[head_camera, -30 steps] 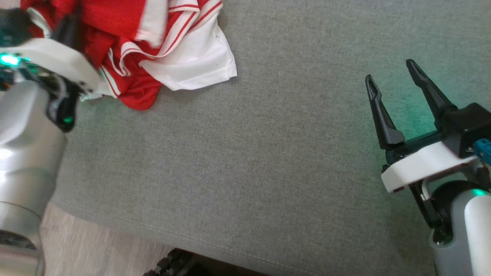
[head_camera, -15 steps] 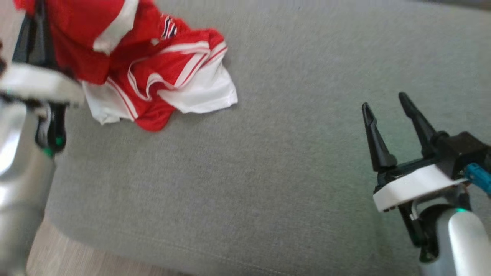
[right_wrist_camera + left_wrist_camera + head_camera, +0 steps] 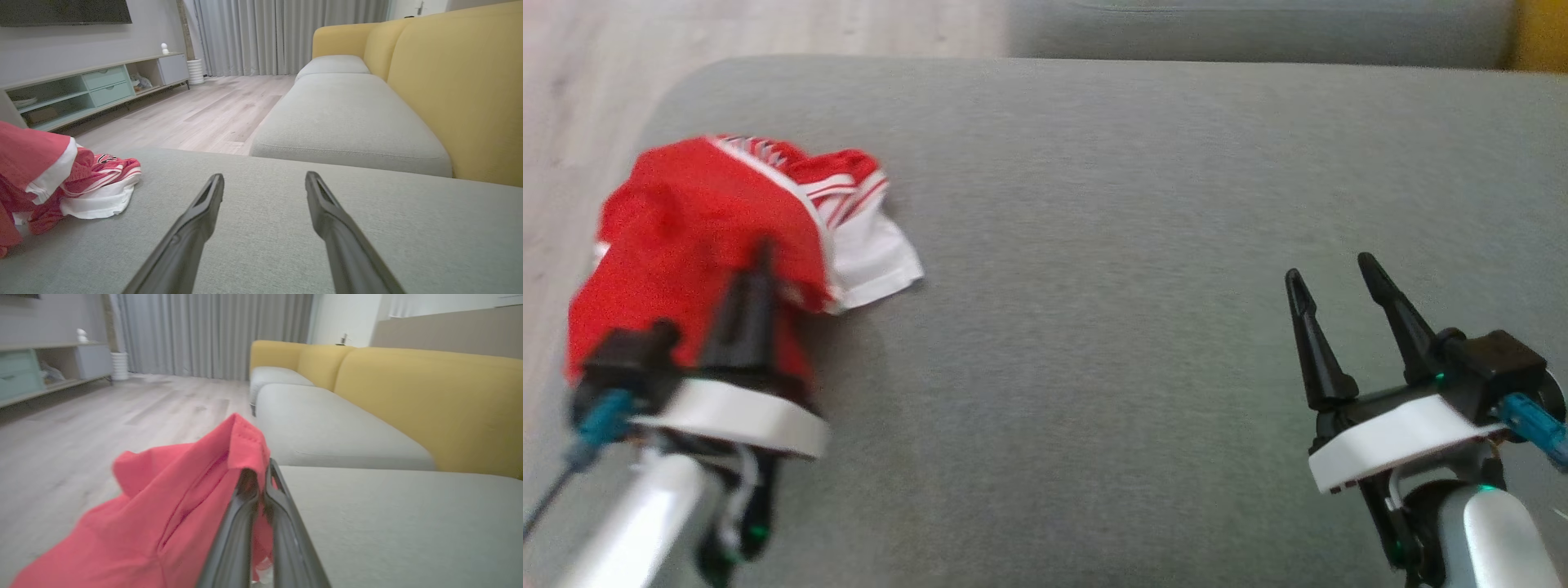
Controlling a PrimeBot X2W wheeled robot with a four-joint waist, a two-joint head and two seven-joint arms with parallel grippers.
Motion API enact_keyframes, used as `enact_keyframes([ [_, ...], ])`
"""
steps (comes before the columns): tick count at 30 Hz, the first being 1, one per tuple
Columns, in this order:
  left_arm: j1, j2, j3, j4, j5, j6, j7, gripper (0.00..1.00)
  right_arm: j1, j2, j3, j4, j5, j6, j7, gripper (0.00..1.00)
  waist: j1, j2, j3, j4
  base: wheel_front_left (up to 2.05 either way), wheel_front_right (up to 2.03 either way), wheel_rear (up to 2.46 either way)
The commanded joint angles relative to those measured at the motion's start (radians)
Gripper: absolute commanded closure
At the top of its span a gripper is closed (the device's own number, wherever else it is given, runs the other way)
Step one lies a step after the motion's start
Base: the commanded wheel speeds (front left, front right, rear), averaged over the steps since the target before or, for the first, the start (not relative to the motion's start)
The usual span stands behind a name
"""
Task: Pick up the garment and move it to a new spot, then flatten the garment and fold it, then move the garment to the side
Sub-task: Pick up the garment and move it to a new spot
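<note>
Left gripper (image 3: 758,273) clenched on garment (image 3: 686,220) edge; bulk bunches beyond its tips, white hem resting on cushion (image 3: 1094,245) to its right. Right gripper (image 3: 1331,273) released, well apart. Advise lifting until hem clears before carrying across

The shirt (image 3: 686,220) is bright red with white parts and thin red-and-white stripes, and the seat (image 3: 1135,245) is plain grey. The sofa back (image 3: 449,81) is yellow, the floor (image 3: 212,110) is pale streaky wood, the curtains (image 3: 278,36) are grey and the drawers (image 3: 108,85) are light green. The left gripper (image 3: 762,255) and the right gripper (image 3: 1330,271) both have black fingers (image 3: 1316,351) on white bases, each with a small blue plug (image 3: 1531,418).
</note>
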Motion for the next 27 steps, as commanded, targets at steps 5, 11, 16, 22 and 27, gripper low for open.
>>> enact_keyframes([
  [5, -0.112, -0.045, -0.079, -0.074, 0.016, -0.058, 0.06, 1.0, -0.034, -0.001, 0.019, -0.05, 0.021, -0.001, -0.012, 0.0, 0.0002, -0.0001, 0.051, -0.127, 0.0, 0.0, 0.0],
  [11, -0.27, -0.17, -0.226, -0.023, 0.074, -0.154, 0.112, 1.0, -0.056, -0.001, 0.025, -0.047, 0.045, -0.001, -0.035, 0.0, 0.0002, -0.0001, 0.136, -0.24, 0.0, 0.0, 0.0],
  [16, -0.427, -0.284, -0.317, 0.021, 0.132, -0.23, 0.125, 1.0, -0.071, -0.001, 0.02, -0.035, 0.064, -0.001, -0.063, 0.0, 0.0002, -0.0001, 0.214, -0.315, 0.0, 0.0, 0.0],
  [22, -0.517, -0.364, -0.404, 0.064, 0.172, -0.293, 0.141, 1.0, -0.084, -0.001, 0.012, -0.009, 0.091, -0.001, -0.106, 0.0, 0.0002, -0.0001, 0.279, -0.361, 0.0, 0.0, 0.0],
  [27, -0.472, -0.358, -0.472, 0.156, 0.157, -0.326, 0.163, 0.74, -0.098, -0.001, 0.019, 0.025, 0.107, -0.001, -0.139, 0.0, 0.0002, -0.0001, 0.293, -0.371, 0.0, 0.0, 0.0],
])
